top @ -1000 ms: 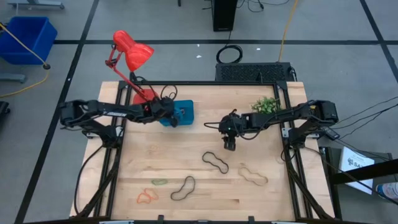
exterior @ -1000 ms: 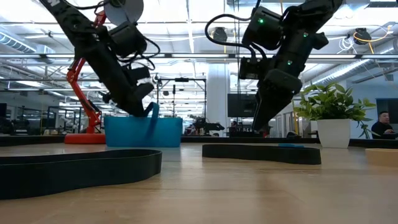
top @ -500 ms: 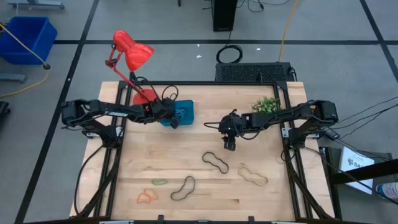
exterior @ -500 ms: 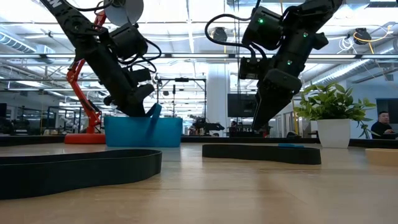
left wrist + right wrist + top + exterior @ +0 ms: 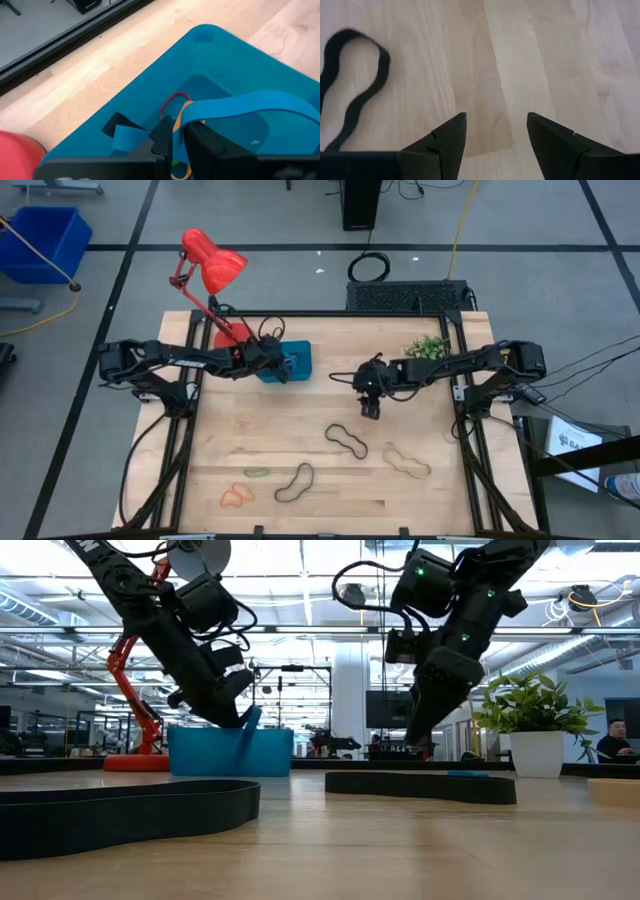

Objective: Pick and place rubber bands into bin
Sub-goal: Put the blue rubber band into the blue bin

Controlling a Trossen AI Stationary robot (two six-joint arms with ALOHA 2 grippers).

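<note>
Blue band: a flat blue band (image 5: 240,107) is being let go from between the left pincer's (image 5: 176,134) slightly open, opening fingers, over the bin; its long axis runs from the fingers toward the right edge of the left wrist view.
Bin: teal bin (image 5: 297,361) in the upper left part of the tabletop in the high view, just right of the red lamp's base; a red band (image 5: 172,101) and an orange band (image 5: 184,111) lie inside it.
Loose bands: a black band (image 5: 346,440) at centre, long axis slanting from upper left to lower right; a second black one (image 5: 294,483) lower, slanting the other way; a tan one (image 5: 407,463) at lower right; a green one (image 5: 256,473) and an orange one (image 5: 236,498) at lower left.
Right pincer: the right pincer (image 5: 369,409) hangs above bare wood right of centre, fingers about half open, nothing between them; the centre black band (image 5: 355,87) lies off to one side of it.
Tabletop: pale wooden planks (image 5: 440,490) inside a black frame; a potted plant (image 5: 428,347) at the upper right.
Room: grey floor with dark lines, a red lamp (image 5: 212,264) at upper left of the tabletop, a blue crate (image 5: 42,238) in the upper left corner of the high view; the low view shows a lit hall beyond and a person (image 5: 616,743) at the far right.
</note>
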